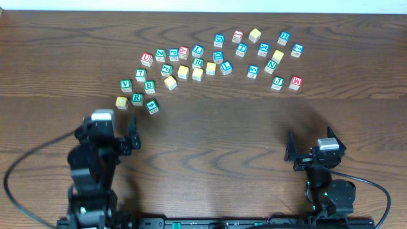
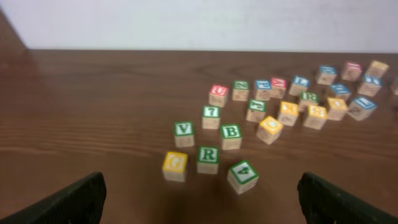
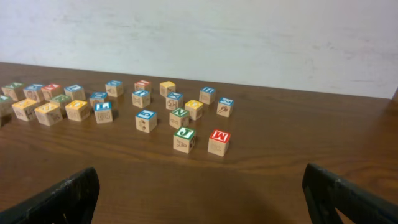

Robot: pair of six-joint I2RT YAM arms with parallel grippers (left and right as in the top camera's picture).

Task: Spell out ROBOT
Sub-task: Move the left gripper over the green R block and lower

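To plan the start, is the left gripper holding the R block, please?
No, the R block sits on the table beyond the open left gripper.

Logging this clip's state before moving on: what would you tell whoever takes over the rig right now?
Left gripper: open, empty, facing the left cluster.
Right gripper: open, empty.
R and B sit loose in that left cluster, not touching. I cannot read an O or a T among the scattered blocks.
Done: nothing lined up yet.
Left: pick and place all five letters of ROBOT.
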